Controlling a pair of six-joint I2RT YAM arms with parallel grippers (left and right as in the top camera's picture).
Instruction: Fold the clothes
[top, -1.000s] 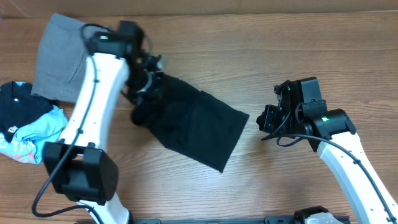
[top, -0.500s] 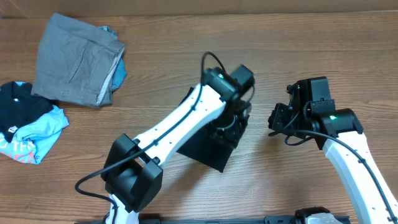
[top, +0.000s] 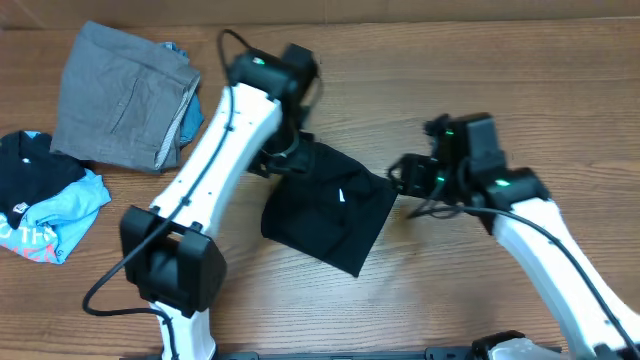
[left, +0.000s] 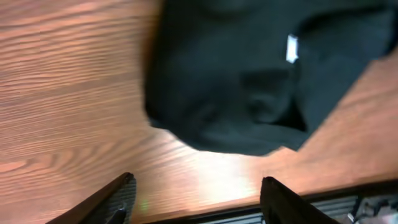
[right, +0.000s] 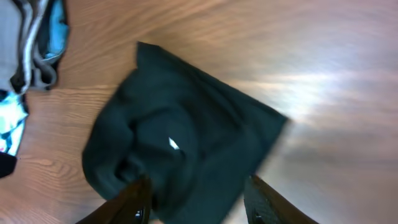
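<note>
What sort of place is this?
Probably a robot lab workbench: left arm and right arm at a wooden table, with a T-shirt and trousers laid out for folding.

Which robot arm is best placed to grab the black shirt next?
Probably the right. The right gripper, open, hovers over an edge of the black T-shirt, cloth showing between its fingers. The left gripper, also open, is over bare table, short of the shirt.

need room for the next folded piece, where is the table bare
Table is bare far right, beyond the right arm, and along the near edge between shirt and that arm. Crowded: trousers and printed garment at left; the left arm lies between them and the shirt.
</note>
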